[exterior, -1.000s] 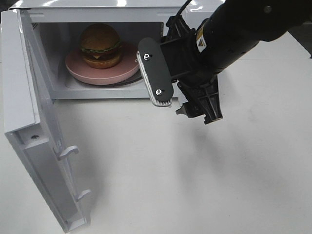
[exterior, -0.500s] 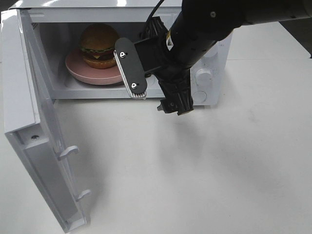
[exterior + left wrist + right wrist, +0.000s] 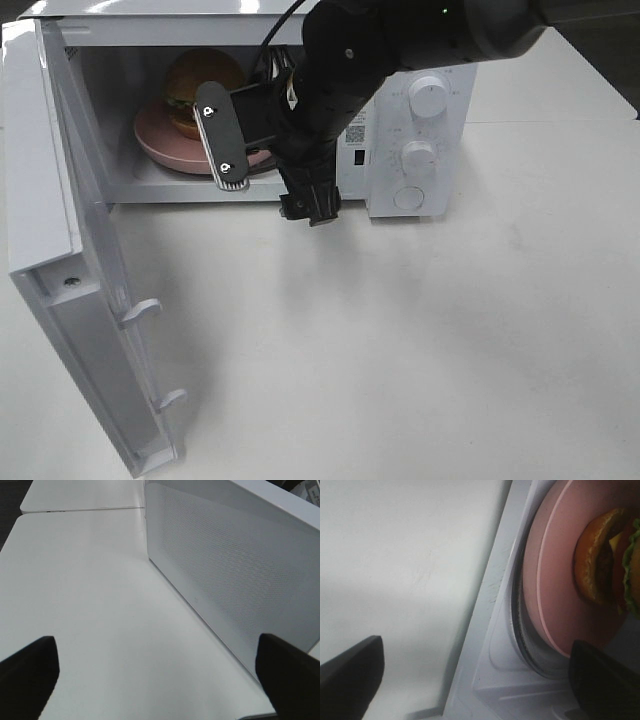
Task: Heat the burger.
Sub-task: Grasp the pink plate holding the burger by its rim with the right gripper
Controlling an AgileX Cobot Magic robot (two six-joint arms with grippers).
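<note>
The right arm [image 3: 340,80] hides part of the burger [image 3: 195,75] and plate [image 3: 160,140]; the wrist view cuts off the burger's far side

You saw a microwave [image 3: 420,130] cased in smooth white plastic with a slight sheen, its side panel [image 3: 235,565] finely perforated. The pink plate [image 3: 560,580] looked smooth and matt, the burger [image 3: 195,75] bun glossy, the table [image 3: 450,350] matt white.
</note>
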